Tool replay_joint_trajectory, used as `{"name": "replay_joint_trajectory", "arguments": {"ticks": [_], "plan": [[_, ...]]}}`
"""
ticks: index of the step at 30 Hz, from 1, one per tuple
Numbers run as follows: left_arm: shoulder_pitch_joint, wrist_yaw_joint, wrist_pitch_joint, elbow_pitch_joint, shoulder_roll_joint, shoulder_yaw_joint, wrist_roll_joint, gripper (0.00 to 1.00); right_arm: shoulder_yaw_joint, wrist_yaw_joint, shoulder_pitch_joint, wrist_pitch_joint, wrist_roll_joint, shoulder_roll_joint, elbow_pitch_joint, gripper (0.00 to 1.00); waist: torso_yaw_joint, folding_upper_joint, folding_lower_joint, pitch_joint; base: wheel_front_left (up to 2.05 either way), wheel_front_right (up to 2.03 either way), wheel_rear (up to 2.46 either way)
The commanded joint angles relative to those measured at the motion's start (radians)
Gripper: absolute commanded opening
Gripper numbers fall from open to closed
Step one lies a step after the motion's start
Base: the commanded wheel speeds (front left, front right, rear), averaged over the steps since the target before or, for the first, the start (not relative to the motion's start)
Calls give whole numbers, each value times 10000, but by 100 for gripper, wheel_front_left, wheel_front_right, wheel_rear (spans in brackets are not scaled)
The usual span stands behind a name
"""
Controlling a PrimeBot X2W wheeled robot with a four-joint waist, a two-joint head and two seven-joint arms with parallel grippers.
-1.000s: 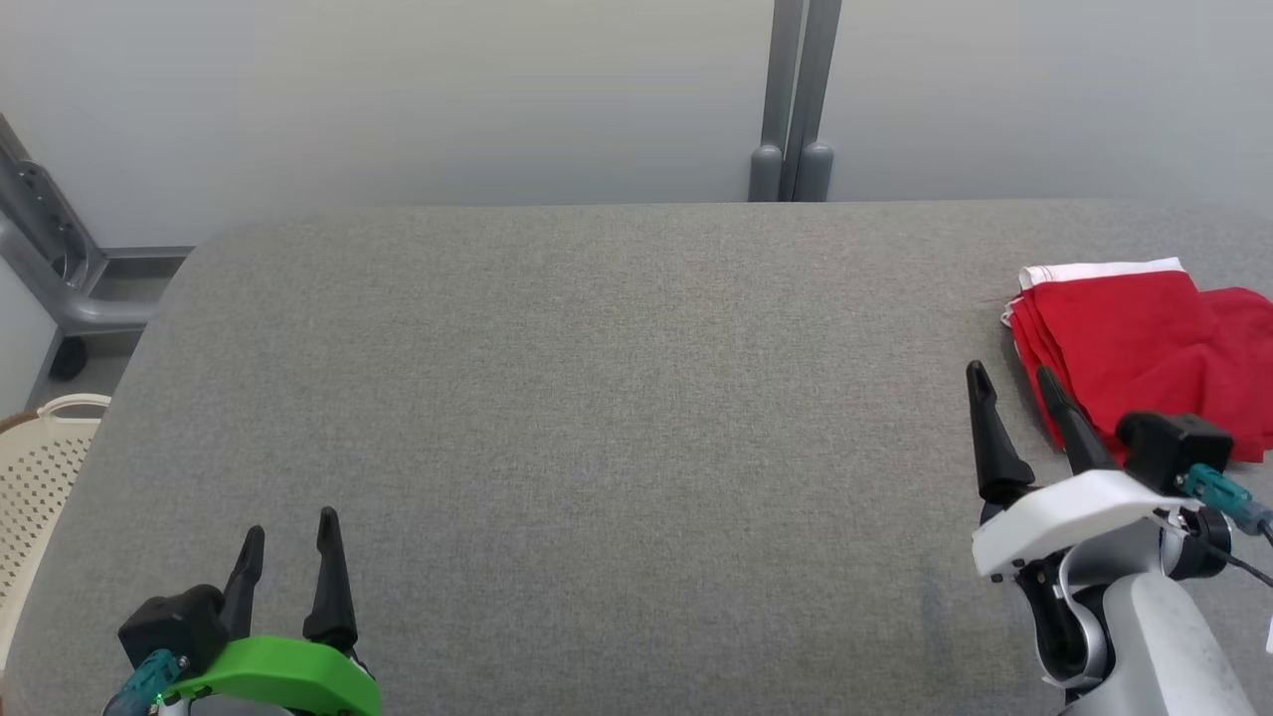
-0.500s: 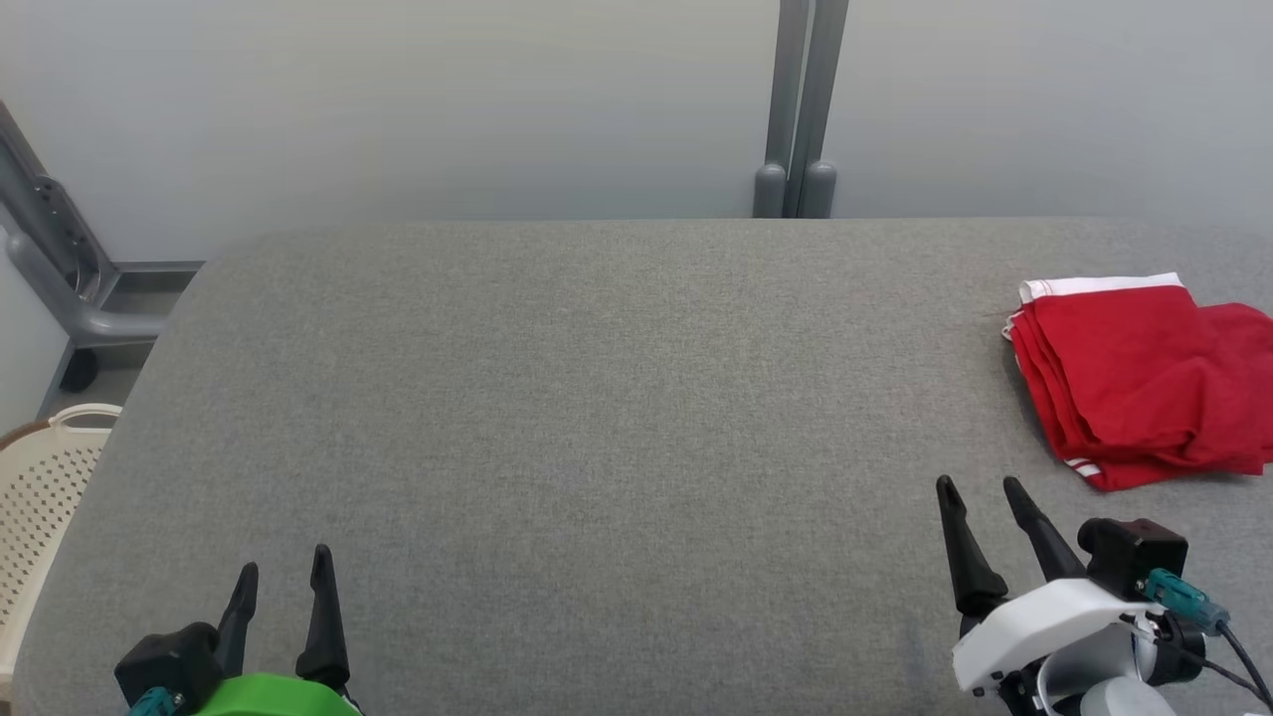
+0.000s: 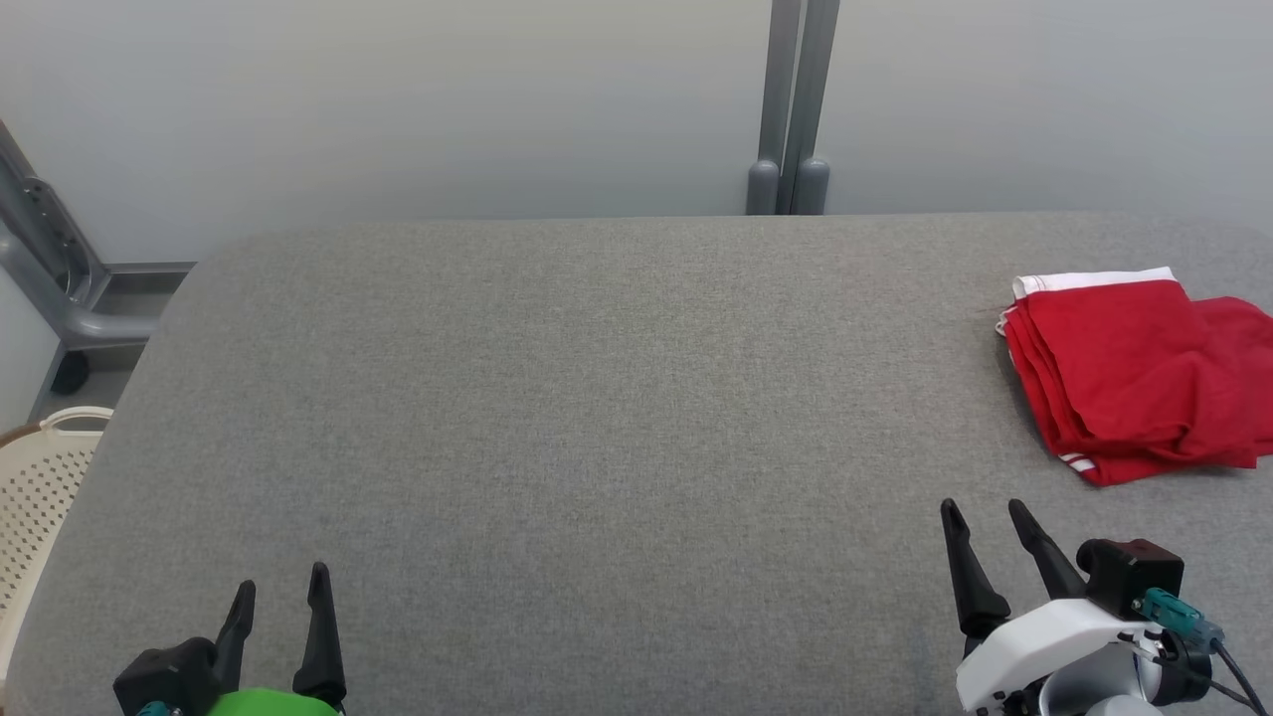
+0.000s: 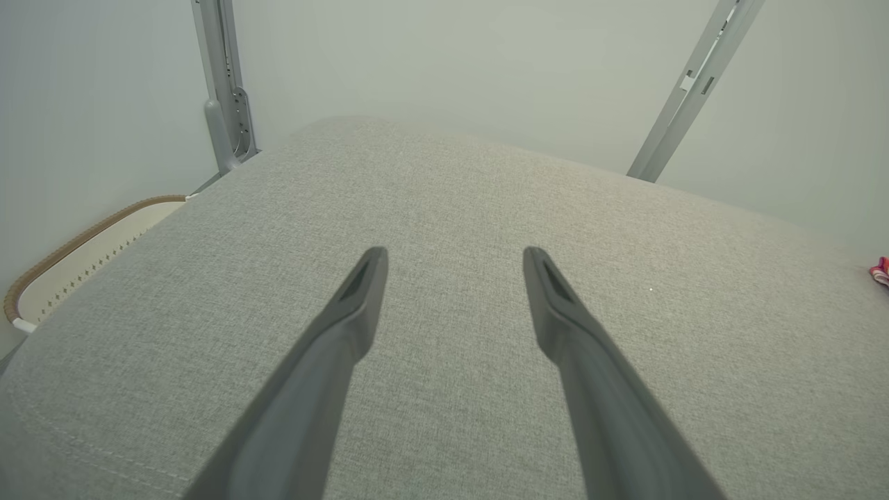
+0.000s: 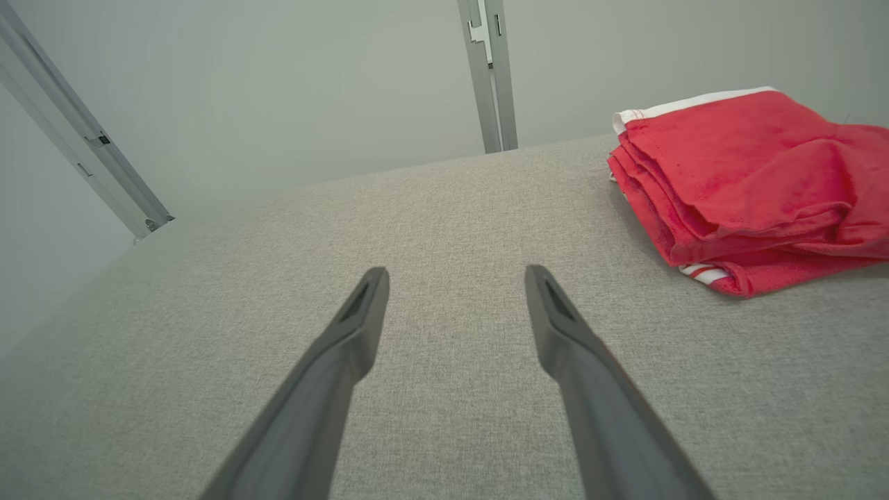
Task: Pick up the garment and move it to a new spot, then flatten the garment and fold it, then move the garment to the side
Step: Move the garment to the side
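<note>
**Red garment folded at the right edge, both grippers spread wide**

In the head view, the red garment (image 3: 1124, 378) is seen at the right edge of the frame, a little above mid-height, lying on the grey fabric-covered table (image 3: 597, 398). It is folded into a stack of several layers. A white band is shown along its upper edge, and white stripes are visible at its lower left corner. Part of it is cut off by the frame's right border.

The right gripper (image 3: 985, 507) is found at the lower right of the frame, below the garment and well apart from it. Its two dark fingers are held wide, with bare table between them. In the right wrist view, the garment (image 5: 750, 173) is placed at the upper right, clear of both fingers.

The left gripper (image 3: 282, 578) is seen at the lower left of the head view, likewise spread wide above the table. In the left wrist view, plain grey cloth is shown between its fingers.

A cream perforated basket (image 3: 40, 477) is partly visible at the left edge, beside the table. Two grey posts (image 3: 791, 99) are set against the pale wall at the upper centre.
</note>
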Motion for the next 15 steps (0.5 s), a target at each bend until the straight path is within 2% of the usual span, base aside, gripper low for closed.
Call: {"name": "replay_joint_trajectory", "arguments": {"ticks": [1, 15], "plan": [[59, 13, -30, 10, 72, -3, -65, 100, 6, 1, 15, -32, -46, -14, 18, 100, -5, 0, 0, 10, 0, 0, 0], [-57, 62, -36, -36, 120, -5, -109, 100, 0, 1, 3, 40, 87, -13, 35, 100, 18, 0, 0, 98, 0, 0, 0]]}}
